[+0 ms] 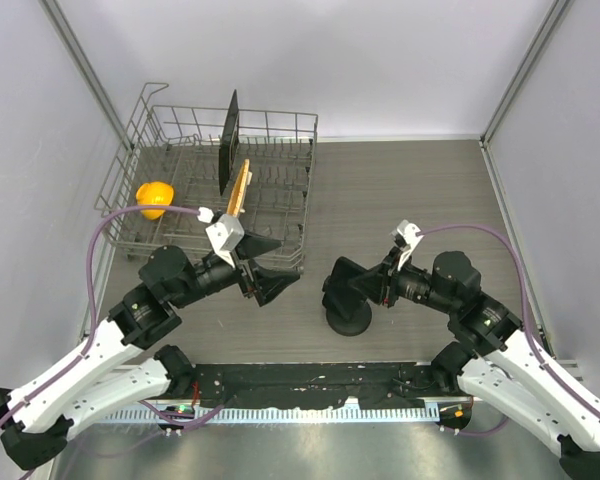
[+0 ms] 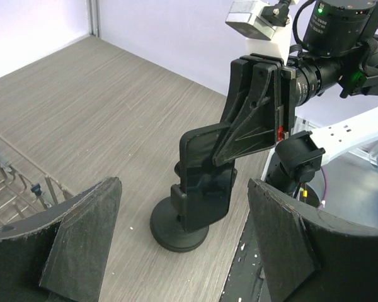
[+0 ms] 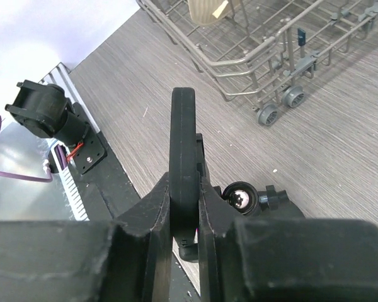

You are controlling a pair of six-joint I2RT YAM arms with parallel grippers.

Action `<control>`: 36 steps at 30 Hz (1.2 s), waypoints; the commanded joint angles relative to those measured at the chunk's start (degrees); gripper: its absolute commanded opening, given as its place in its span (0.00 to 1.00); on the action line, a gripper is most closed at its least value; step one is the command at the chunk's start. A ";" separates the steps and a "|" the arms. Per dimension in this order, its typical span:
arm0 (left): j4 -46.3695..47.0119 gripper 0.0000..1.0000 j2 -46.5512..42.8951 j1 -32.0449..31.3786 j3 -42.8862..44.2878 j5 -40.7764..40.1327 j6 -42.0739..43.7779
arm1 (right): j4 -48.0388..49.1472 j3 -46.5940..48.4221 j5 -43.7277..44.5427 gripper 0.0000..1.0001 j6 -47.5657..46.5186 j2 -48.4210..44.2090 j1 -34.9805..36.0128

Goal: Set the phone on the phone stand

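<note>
My right gripper is shut on the phone, a thin black slab held upright by its upper part. The phone hangs directly over the phone stand's round disc base, with its lower part against the stand's upright. I cannot tell whether it rests on the stand. In the right wrist view the phone is edge-on between my fingers, and the stand's ball joint and knob show just to its right. The stand base sits on the table. My left gripper is open and empty, to the left of the stand.
A wire dish rack stands at the back left. It holds an upright black square plate, a wooden board and an orange cup. The rack's near corner lies beyond the phone. A black base strip runs along the near edge.
</note>
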 commanded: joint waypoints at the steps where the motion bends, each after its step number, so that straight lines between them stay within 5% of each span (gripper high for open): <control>1: -0.73 0.85 -2.39 0.19 1.33 -0.68 -1.36 | 8.64 1.36 -8.02 0.01 1.93 2.33 0.26; 7: -3.45 0.85 -5.64 0.11 2.29 -1.47 -1.10 | 25.94 -1.44 -20.68 0.01 5.53 6.54 0.61; 17: -6.70 0.86 -11.62 0.19 5.63 -1.65 -1.80 | 30.18 6.63 -12.53 0.01 -5.27 22.34 13.96; 26: -8.46 0.88 -19.26 0.11 8.80 1.78 -3.12 | 40.71 15.76 -12.87 0.01 -7.74 37.83 16.26; 36: -14.18 0.89 -21.03 0.19 16.27 4.59 -2.86 | 41.08 33.42 -11.65 0.01 -11.34 56.02 23.02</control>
